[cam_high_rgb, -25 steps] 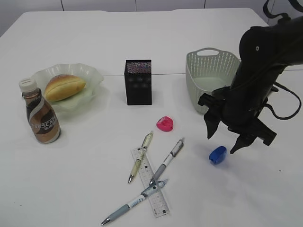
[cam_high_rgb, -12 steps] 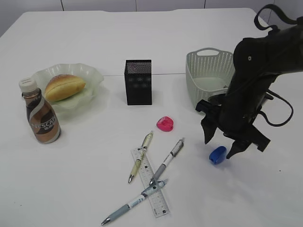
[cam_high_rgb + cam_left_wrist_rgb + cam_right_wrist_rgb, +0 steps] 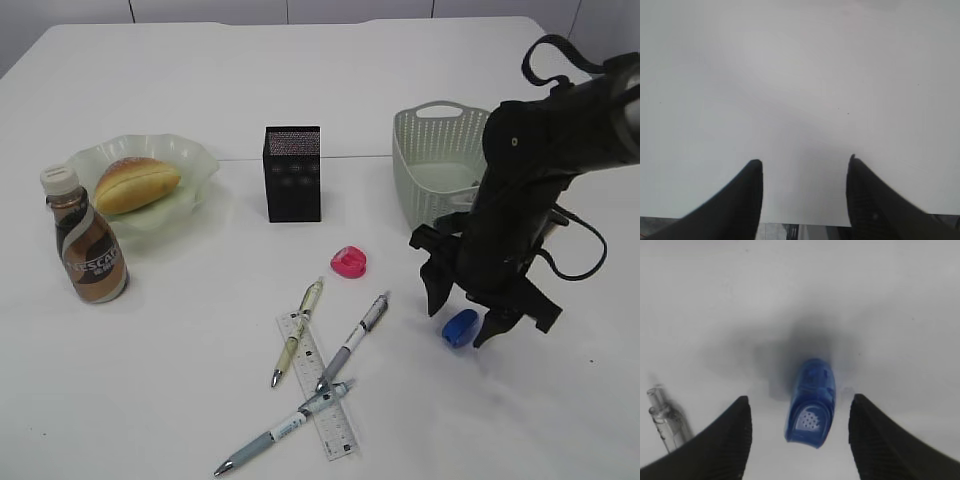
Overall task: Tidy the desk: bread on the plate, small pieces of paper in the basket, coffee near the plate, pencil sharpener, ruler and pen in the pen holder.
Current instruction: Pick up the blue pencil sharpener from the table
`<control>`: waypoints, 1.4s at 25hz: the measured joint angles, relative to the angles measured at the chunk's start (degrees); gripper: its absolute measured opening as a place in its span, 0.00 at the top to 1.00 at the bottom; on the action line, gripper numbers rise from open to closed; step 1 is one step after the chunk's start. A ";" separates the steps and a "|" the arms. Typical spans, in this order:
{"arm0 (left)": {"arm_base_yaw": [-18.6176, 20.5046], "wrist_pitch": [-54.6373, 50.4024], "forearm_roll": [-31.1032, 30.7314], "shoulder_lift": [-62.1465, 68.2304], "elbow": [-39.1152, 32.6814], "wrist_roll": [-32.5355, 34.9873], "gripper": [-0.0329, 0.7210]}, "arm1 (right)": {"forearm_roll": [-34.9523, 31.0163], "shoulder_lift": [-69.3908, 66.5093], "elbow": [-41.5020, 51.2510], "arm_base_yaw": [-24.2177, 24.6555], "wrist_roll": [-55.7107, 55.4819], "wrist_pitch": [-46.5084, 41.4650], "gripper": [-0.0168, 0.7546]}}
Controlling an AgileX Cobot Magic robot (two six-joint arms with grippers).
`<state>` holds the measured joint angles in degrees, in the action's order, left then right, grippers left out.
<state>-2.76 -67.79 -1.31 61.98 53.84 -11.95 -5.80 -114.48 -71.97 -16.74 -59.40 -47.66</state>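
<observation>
- The right gripper [image 3: 462,316] hangs low over the counter [image 3: 180,400] with its jaws spread wide, holding nothing.
- The blue pencil sharpener [image 3: 811,402] lies between the two fingers [image 3: 725,440], clear of both, resting on the white surface; in the exterior view the blue pencil sharpener [image 3: 460,327] sits right under the fingertips.
- The left gripper [image 3: 804,162] is also parted, empty, over bare counter.
- Behind the right arm stands the basket [image 3: 437,160], upright.
- Left of the blue one lies a pink pencil sharpener [image 3: 349,262], near the pen holder [image 3: 292,173], which stands upright.
- In front, the ruler [image 3: 318,385] lies flat with three pens around it: a pale yellow pen [image 3: 298,330], a grey pen [image 3: 352,340] and a blue-grey pen [image 3: 285,426] lying across the ruler's lower part.
- Far left, the bread [image 3: 137,183] rests on the plate [image 3: 195,155], and the coffee [image 3: 84,238] stands upright just beside the plate's front edge.
</observation>
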 joint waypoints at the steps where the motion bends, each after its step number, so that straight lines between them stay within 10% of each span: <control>1: 0.00 -0.14 0.00 0.00 0.00 0.00 0.43 | -0.09 0.00 0.00 0.00 0.00 0.09 0.39; 28: 0.00 -1.82 0.00 0.00 0.00 0.13 0.47 | -0.22 -0.92 -0.10 0.00 -1.04 2.65 0.40; 35: 0.00 -2.12 0.00 0.00 0.00 0.13 0.48 | -0.22 -0.92 -0.10 0.00 -1.14 1.77 0.59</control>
<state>-2.76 -69.91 -1.31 61.98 53.84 -11.82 -6.02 -115.40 -72.07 -16.74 -60.54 -45.90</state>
